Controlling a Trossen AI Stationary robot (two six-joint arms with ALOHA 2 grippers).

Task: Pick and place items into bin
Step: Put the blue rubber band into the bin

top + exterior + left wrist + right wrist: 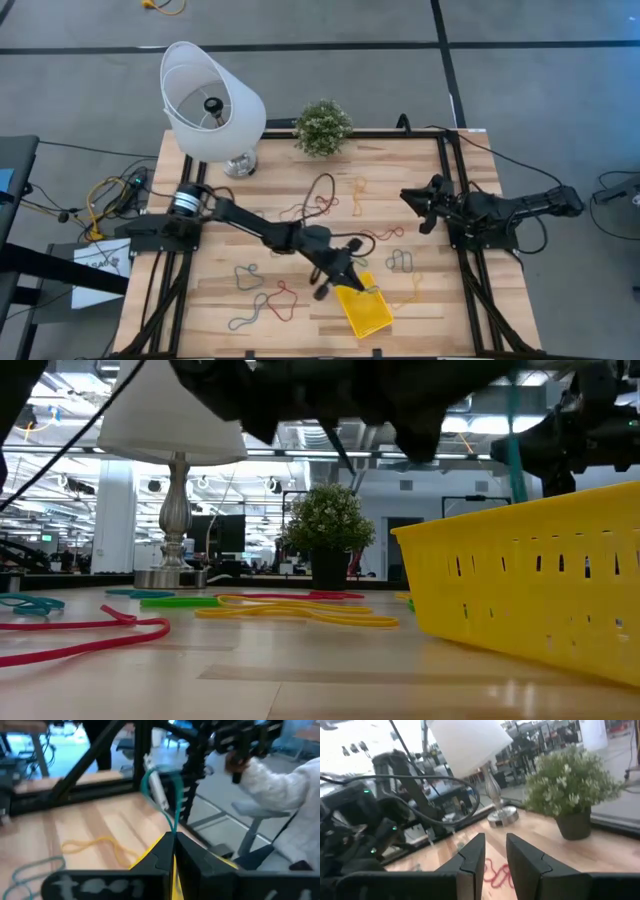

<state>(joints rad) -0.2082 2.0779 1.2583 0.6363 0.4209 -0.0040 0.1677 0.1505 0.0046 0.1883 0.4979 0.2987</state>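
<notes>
Teal floppy rubber loop (167,795), light and limp, dangles pinched at its end in the closed left gripper (174,851) over the shallow yellow plastic bin (364,310) at table's 6 o'clock.

The left arm reached diagonally across the table, its left gripper (345,272) near the front middle, fingers pinched together. The right arm waited folded at the right edge, right gripper (413,198) parted.

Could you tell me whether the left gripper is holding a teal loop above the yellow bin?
Yes, the left gripper pinches a teal loop over the yellow bin.
</notes>
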